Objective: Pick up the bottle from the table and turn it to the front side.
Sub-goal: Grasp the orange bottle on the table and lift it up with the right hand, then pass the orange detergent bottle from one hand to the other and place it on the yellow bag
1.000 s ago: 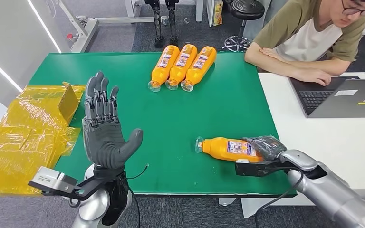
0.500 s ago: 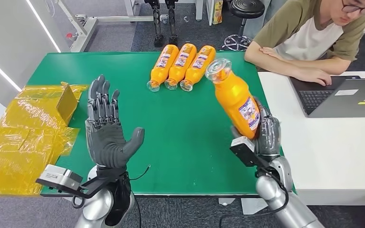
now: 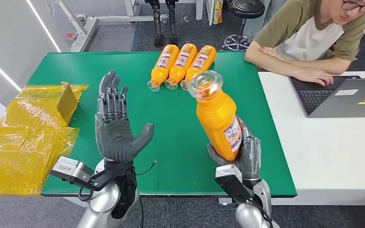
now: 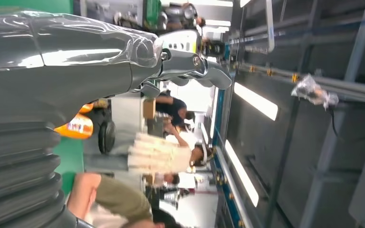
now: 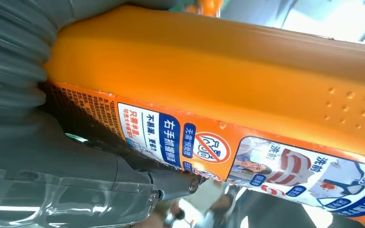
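Observation:
An orange bottle (image 3: 216,118) with a clear cap and a printed label stands nearly upright above the green table's (image 3: 180,128) front edge, cap tilted toward me. My right hand (image 3: 244,154) grips its lower half from below. The right wrist view shows the bottle's (image 5: 228,85) orange side and label against that hand (image 5: 52,156). My left hand (image 3: 114,128) is raised over the table's front left, palm open, fingers spread and pointing up, holding nothing. Its thumb (image 4: 76,61) also shows in the left wrist view.
Three more orange bottles (image 3: 183,64) lie side by side at the table's far middle. Yellow plastic packaging (image 3: 26,133) covers the left end. At the right, a person (image 3: 313,42) leans on a white desk (image 3: 332,142) with a laptop (image 3: 342,97).
My right hand has lifted the bottle off the table, stood it up, and carried it left and nearer to me. My left hand has shifted slightly to the right.

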Robot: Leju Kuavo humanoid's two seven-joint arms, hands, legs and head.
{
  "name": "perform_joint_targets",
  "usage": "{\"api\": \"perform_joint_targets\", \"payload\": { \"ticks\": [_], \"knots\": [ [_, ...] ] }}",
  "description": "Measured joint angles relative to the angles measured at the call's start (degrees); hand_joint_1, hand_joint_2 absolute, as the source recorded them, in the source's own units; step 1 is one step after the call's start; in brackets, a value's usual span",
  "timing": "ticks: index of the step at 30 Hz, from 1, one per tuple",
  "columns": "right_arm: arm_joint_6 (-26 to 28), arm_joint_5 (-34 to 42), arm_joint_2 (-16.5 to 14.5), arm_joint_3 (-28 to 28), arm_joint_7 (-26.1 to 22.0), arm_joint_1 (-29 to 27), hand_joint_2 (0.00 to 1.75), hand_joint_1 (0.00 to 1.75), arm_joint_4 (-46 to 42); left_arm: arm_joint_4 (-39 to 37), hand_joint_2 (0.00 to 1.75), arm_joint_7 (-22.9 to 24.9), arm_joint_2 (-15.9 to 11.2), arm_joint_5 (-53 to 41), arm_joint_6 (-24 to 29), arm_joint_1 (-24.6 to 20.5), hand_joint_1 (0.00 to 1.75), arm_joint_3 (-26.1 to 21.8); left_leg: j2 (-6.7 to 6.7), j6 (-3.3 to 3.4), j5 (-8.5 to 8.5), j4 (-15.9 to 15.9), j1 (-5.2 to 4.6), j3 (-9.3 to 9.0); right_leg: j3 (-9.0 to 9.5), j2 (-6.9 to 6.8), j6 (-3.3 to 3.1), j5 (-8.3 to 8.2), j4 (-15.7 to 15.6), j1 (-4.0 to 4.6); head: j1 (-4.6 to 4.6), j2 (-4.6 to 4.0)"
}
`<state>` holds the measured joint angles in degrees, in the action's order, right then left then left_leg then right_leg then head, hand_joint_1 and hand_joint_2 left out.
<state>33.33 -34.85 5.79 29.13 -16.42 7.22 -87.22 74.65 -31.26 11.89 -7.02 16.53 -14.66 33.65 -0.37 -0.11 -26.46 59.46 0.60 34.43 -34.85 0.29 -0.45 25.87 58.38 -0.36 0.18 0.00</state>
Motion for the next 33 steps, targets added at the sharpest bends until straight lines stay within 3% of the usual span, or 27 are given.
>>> {"api": "perform_joint_targets", "payload": {
  "ticks": [11,21,25,33],
  "knots": [
    [-11.6,-7.0,0.1,5.5,2.8,1.1,1.75,1.71,0.1,-4.0,1.75,-0.9,0.4,1.7,-5.4,-4.6,0.0,3.2,0.0,0.0,0.0,0.0,0.0,0.01,-0.03,0.0,0.0,0.0,0.0,0.0,-0.01,0.0],
    [-15.7,-9.5,1.4,5.8,1.8,3.5,1.75,1.7,0.1,-7.4,1.75,-1.6,0.4,3.8,-9.1,-7.4,0.03,3.4,0.02,0.0,0.01,0.0,-0.01,0.01,-0.02,0.02,-0.01,-0.02,0.0,0.0,0.0,0.0],
    [-15.9,-9.6,1.9,5.7,1.7,4.5,1.75,1.65,0.2,-7.8,1.75,-0.6,0.3,3.3,-10.7,-8.1,1.75,3.7,0.01,0.0,0.0,0.0,-0.01,0.01,-0.03,0.02,-0.01,-0.02,0.0,0.0,-0.01,0.0],
    [-15.1,-9.9,2.4,5.3,1.4,6.3,1.75,1.62,0.8,-8.6,1.75,0.8,0.3,2.4,-12.9,-8.8,1.75,4.8,0.01,0.0,0.0,0.0,0.0,0.01,-0.03,0.02,-0.01,-0.02,0.0,0.0,-0.01,0.0]
  ]
}}
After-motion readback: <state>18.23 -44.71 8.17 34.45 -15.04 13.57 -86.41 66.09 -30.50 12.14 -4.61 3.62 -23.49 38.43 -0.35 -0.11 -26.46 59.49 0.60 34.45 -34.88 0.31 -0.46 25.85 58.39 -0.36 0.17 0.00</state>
